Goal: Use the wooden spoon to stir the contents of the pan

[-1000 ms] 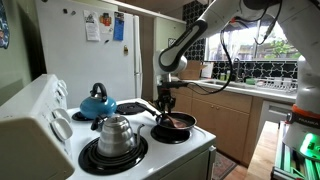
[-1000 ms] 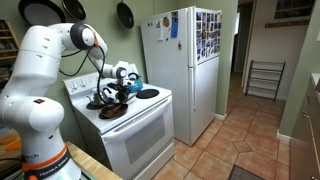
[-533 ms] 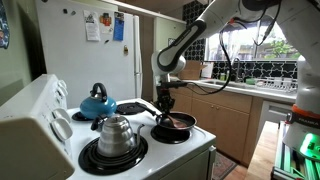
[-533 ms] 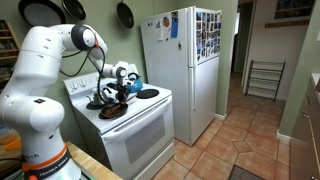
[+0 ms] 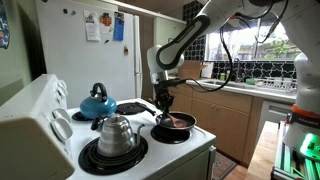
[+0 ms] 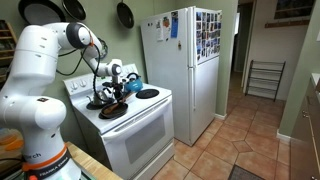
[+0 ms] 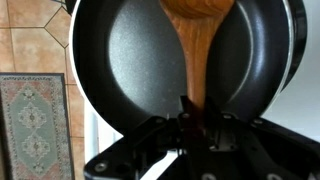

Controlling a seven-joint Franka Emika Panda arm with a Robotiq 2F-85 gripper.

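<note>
Spoon (image 7: 195, 50), pinched by the gripper (image 7: 188, 120), over one pan (image 7: 120, 60) in wrist view; an exterior view adds two kettles: blue kettle (image 5: 97, 101), steel kettle (image 5: 117, 133).

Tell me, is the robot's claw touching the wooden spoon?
Touching. In the wrist view the gripper is shut on the handle of the wooden spoon, with its fingers pressed against both sides and no gap showing.

My gripper (image 5: 164, 103) stayed nearly in place above pan (image 5: 172, 128). Wrist and forearm swung same way in both exterior views, now nearer stove back panel (image 6: 78, 84). Wooden spoon (image 5: 169, 115), clamped in my fingers, stayed over pan. Tilt change too small to judge.
</note>
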